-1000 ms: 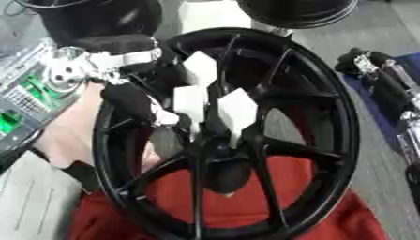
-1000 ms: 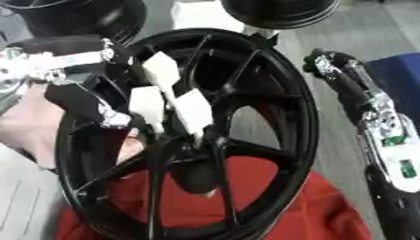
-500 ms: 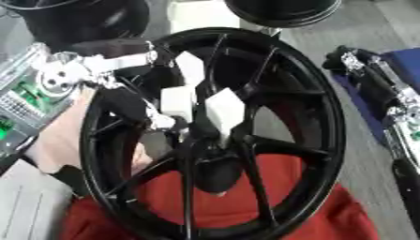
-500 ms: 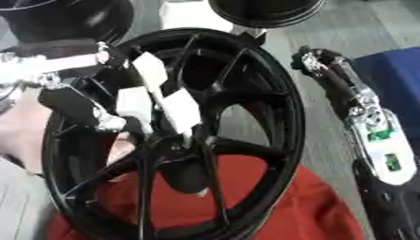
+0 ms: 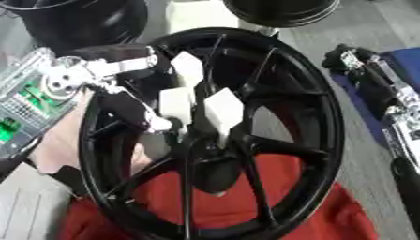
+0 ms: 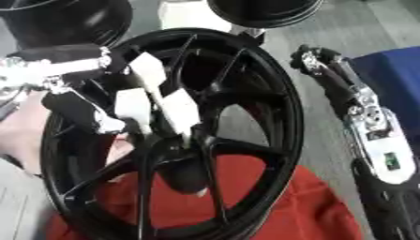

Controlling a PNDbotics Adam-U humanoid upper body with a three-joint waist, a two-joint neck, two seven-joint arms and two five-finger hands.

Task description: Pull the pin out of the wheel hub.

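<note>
The large black multi-spoke wheel rim (image 5: 328, 140) fills the frame's centre, lying on a red cloth (image 5: 271, 206). The robot's left hand (image 5: 193, 101), with black fingers, reaches in from the upper left, its fingers pointing down between the spokes toward the black wheel hub (image 5: 215, 161) just below and touching near its top. Whether they pinch the pin cannot be told; three white-headed pins are clearly visible. The right hand (image 6: 316, 61) hangs at the upper right, well apart outside the rim, its fingers unreadable. Spokes crowd the hub closely, so withdrawal likely runs straight up toward the camera.
</note>
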